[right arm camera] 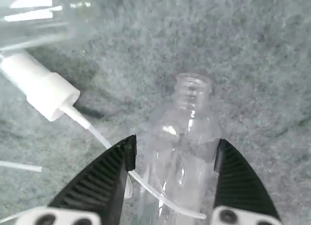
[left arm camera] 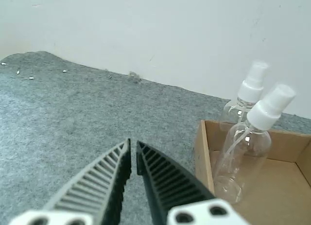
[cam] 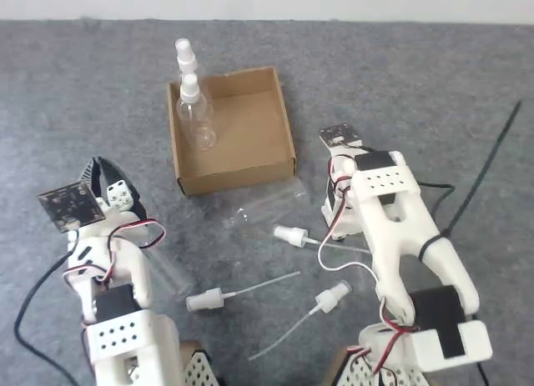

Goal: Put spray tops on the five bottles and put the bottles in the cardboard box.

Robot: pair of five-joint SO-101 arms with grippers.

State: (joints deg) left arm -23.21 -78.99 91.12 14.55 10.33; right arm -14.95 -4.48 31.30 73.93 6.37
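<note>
**Item 1. Clear plastic uncapped bottle** [right arm camera: 187,118]: lies on its side on the grey felt mat [cam: 417,86], open neck pointing away from the right gripper [right arm camera: 176,140].

**Right gripper:** jaws spread wide, one on each side of the bottle's body, nothing clamped. One jaw looks close against the wall; the other stands off it.

**White spray top with thin dip tube** [right arm camera: 43,91]: lies just beside the bottle. Its tube passes by one jaw and crosses the bottle; whether over or under cannot be told.

**Second clear bottle** [cam: 267,201]: uncapped, on its side between the brown cardboard box [cam: 286,123] and the right arm.

**Third clear bottle** [cam: 171,273]: on its side beside the left arm.

**Two loose spray tops** [cam: 207,299] and [cam: 332,298]: on the mat between the arms.

**Capped bottles:** the nearer capped bottle [cam: 198,115] stands upright inside the box. For the farther capped bottle [cam: 185,54], inside or just behind the wall cannot be told.

**Left gripper** [left arm camera: 133,146]: jaws almost together, holding nothing, pointing past the box's left side.

**Hazards (judgement):**
- Closing now may pinch the dip tube against the bottle and kink it.
- The round, slick body may roll or squirt out if the jaws meet it off-centre.
- A hard squeeze may dent the thin wall.
</note>
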